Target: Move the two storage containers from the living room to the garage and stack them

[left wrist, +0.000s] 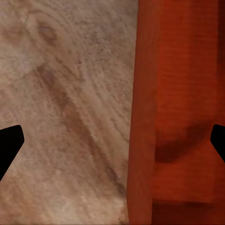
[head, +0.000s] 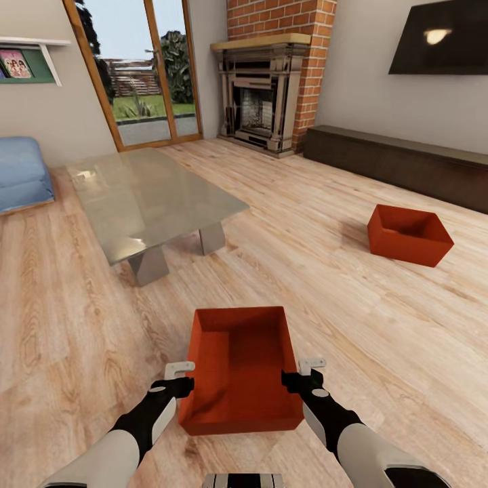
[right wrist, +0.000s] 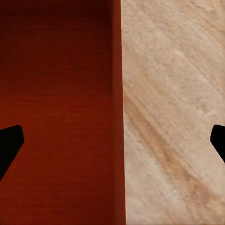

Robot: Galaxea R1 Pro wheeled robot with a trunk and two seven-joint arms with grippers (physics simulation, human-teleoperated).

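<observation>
Directly ahead of the robot, the near storage container [head: 240,369] sits on the light wood plank floor [head: 352,305] of the living room, open top up, inside bare. Left gripper [head: 180,377] is at the container's left wall, right gripper [head: 303,374] at its right wall, each low over a rim. Left wrist view: the dark fingertips [left wrist: 10,145] stand wide apart, one over the floor planks [left wrist: 65,112], the other over the container's inside, with the orange-red wall [left wrist: 143,117] running between them; nothing pinched. Right wrist view: same arrangement, fingertips [right wrist: 9,143] spread, the container wall [right wrist: 117,112] between them, one tip over the red interior, the other over wood [right wrist: 173,112]. The second storage container [head: 409,234] rests well apart to the right, on the planks in front of a long dark low cabinet [head: 400,159]. Glass coffee table [head: 146,196] stands ahead left, blue sofa [head: 22,173] at far left, red-brick fireplace [head: 268,88] in the corner, wall TV [head: 440,37] upper right.
</observation>
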